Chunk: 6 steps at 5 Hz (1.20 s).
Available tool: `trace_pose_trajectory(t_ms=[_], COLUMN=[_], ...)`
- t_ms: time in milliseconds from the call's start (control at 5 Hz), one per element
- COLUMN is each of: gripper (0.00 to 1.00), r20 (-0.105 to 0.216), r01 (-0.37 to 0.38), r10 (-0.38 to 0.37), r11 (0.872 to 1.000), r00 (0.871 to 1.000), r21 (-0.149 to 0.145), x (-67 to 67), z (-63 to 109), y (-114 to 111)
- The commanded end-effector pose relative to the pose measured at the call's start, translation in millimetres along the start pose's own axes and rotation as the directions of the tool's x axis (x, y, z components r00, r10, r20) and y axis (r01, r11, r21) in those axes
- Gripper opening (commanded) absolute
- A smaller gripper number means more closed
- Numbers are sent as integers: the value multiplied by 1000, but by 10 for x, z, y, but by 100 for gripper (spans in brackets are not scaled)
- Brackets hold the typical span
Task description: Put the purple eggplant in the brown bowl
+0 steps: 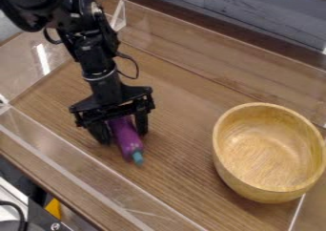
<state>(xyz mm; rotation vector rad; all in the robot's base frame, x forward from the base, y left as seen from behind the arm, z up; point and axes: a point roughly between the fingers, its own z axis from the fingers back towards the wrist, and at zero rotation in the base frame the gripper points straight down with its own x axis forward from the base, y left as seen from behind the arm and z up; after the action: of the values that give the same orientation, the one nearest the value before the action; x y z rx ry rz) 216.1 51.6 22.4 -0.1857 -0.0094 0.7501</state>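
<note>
The purple eggplant [129, 139] lies on the wooden table at lower centre-left, its teal stem tip pointing toward the front. My gripper [121, 128] hangs straight down over it, open, with one black finger on each side of the eggplant's upper half. Whether the fingers touch it I cannot tell. The brown bowl [231, 157] stands empty at the right, well apart from the gripper.
A clear plastic wall [90, 178] runs along the front and left edges of the table. The tabletop [178, 92] stretches between the eggplant and the bowl. A dark ledge runs along the back.
</note>
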Motion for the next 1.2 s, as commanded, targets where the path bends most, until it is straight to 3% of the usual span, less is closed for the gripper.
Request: trace_pose_trajectory(t_ms=[0, 200, 600, 1000], gripper=[0, 0, 0, 0], r20=[47, 56, 67, 85], r01=[-35, -61, -61, -115], r10=[36, 62, 60, 114], r11=[999, 998, 998, 993], r00=[998, 997, 996, 990], r21=[-23, -14, 8, 17], x=[9, -8, 51, 80], z=[46, 12, 146, 323], y=[27, -10, -43, 77])
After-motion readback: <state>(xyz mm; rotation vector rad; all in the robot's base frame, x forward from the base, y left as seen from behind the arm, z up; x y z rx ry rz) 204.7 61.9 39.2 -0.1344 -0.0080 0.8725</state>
